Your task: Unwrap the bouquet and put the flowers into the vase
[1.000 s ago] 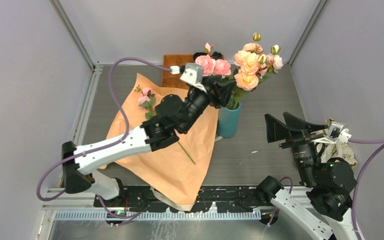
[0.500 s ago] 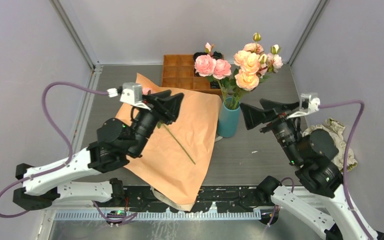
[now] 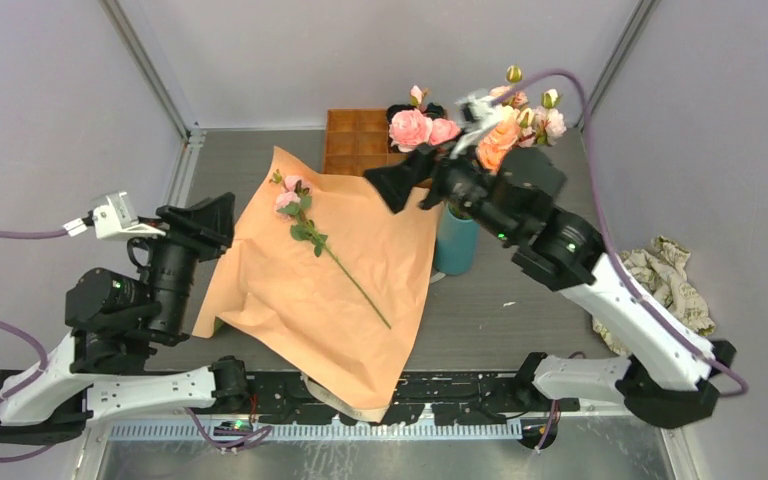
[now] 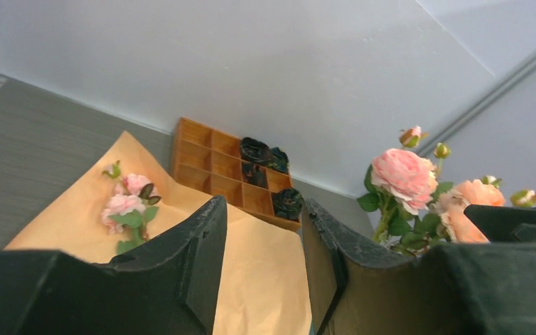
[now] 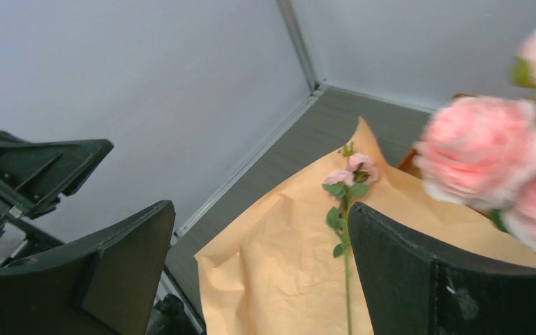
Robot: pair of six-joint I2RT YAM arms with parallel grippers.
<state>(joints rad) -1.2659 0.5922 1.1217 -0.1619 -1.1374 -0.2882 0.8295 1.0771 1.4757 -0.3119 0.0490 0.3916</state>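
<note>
My left hand (image 3: 210,215) hangs at the table's 9 o'clock edge, fingers partly parted with nothing between them. My right hand (image 3: 410,186) is spread wide and empty, hovering over the far corner of the peach paper (image 3: 300,300), at about 10 o'clock from the vase (image 3: 457,243). The vase stands upright a little toward 3 o'clock of the table's middle, just beside the paper, with most of the flowers (image 3: 412,128) in it. One stem (image 3: 345,268) lies on the open paper, blooms toward 11 o'clock. The orange tray (image 3: 352,135) sits at 12 o'clock, the crumpled cloth (image 3: 675,275) at 3.
</note>
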